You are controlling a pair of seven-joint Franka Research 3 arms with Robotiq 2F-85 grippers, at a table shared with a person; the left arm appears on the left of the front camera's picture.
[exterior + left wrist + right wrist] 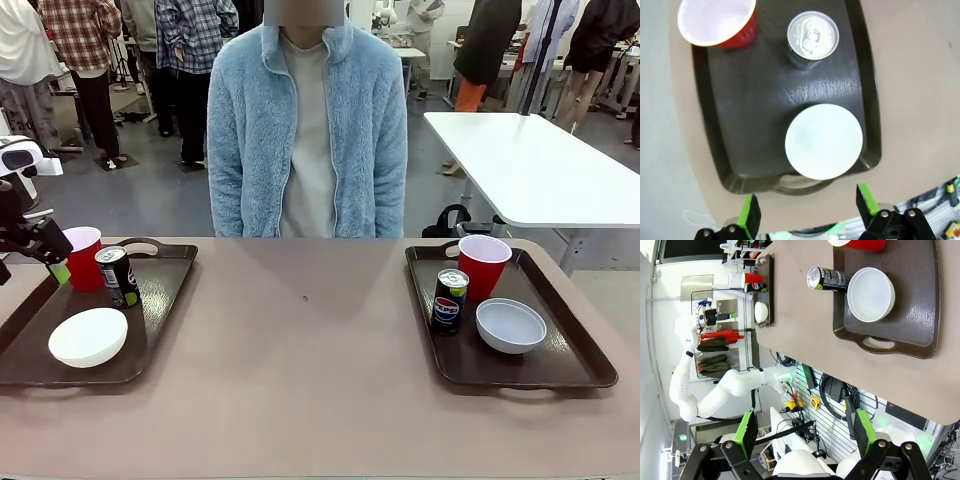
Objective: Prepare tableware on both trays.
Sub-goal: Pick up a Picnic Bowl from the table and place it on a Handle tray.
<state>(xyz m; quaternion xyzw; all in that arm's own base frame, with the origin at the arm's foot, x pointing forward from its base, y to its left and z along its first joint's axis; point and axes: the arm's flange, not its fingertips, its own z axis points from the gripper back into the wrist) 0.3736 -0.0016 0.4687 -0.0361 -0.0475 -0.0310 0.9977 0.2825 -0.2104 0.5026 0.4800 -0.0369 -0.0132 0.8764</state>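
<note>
Two dark brown trays lie on the table. The left tray [160,300] carries a red cup [82,258], a dark can [118,276] and a white bowl [88,336]. My left gripper [55,262] hangs open beside that cup, at the tray's left edge. From the left wrist view, this tray [755,100] lies below the open left gripper [807,210], with the cup [717,22], can [812,37] and bowl [823,141]. The right tray [570,350] bears a red cup [484,265], a can [449,300] and a white bowl [511,325]. My right gripper [802,430] is open, off the table's edge, away from its tray [915,300].
A person in a pale blue fleece [305,130] stands at the far side, hands out of sight. The tan table top [300,350] runs between the trays. A white table [540,160] stands behind at the right. Shelving and cables [810,390] lie below the table edge.
</note>
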